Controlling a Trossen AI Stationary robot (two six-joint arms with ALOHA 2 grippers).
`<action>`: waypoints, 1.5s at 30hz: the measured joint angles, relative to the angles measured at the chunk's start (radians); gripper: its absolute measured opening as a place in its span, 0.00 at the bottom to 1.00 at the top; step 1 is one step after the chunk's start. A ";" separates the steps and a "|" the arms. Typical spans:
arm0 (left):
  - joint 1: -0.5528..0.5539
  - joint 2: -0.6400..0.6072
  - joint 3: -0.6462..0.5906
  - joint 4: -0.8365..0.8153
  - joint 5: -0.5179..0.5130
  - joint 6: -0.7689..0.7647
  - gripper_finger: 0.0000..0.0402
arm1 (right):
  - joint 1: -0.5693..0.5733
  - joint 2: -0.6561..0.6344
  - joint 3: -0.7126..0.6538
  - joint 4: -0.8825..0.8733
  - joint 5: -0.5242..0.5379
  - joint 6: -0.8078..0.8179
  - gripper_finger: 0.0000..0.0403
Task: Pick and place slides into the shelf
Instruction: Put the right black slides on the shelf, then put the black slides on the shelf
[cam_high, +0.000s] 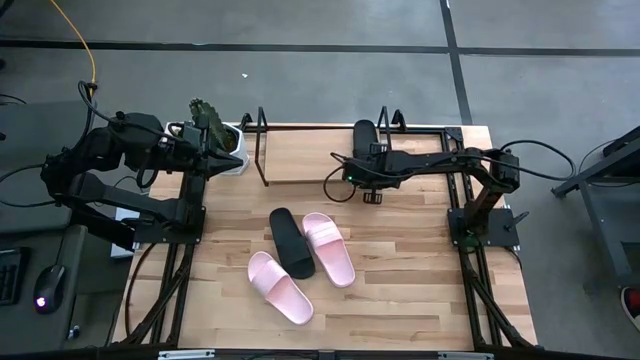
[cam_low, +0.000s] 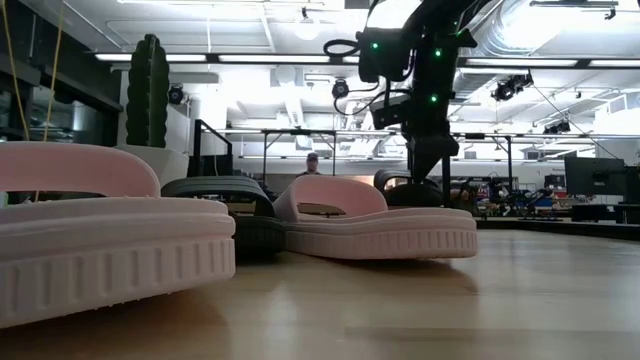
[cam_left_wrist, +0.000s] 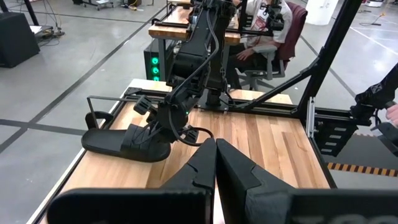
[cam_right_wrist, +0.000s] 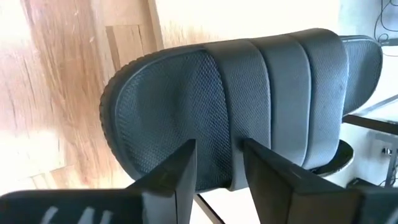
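One black slide (cam_high: 365, 133) lies on the shelf (cam_high: 300, 165), a black wire frame with a wooden board at the table's far edge. My right gripper (cam_high: 367, 152) is over it, opening at its strap. Three more slides lie sole-down mid-table: a black one (cam_high: 291, 243), a pink one (cam_high: 329, 249) beside it, and a pink one (cam_high: 280, 287) nearer. My left gripper (cam_left_wrist: 215, 163) is shut on nothing, waiting at the far left by the plant pot (cam_high: 225, 140). The left wrist view shows the released slide (cam_left_wrist: 121, 142) under my right gripper (cam_left_wrist: 163, 127). My right gripper is letting go of the black slide's ribbed strap (cam_right_wrist: 217, 149) between its two fingers (cam_right_wrist: 182, 167), near one side of the strap. The fingers come from above, pointing down. The slide lies level, and its sole (cam_left_wrist: 99, 142) seems to rest on the shelf's board.
A white pot with a green plant (cam_high: 207, 118) stands left of the shelf. The shelf's wire uprights (cam_high: 262, 150) rise at its ends. Bare wood lies on the table's near right side (cam_high: 430, 290). A seated person (cam_left_wrist: 267, 37) is in the room beyond the table.
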 joint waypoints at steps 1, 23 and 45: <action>0.000 0.000 0.000 0.000 0.000 0.000 0.00 | 0.000 0.000 0.000 -0.001 0.003 0.001 0.31; 0.000 0.000 0.000 -0.007 0.000 0.000 0.00 | 0.138 0.000 0.043 -0.054 0.053 0.094 0.33; 0.000 0.000 0.000 -0.067 0.000 0.000 0.00 | 0.469 0.000 0.134 0.151 -0.023 0.090 0.33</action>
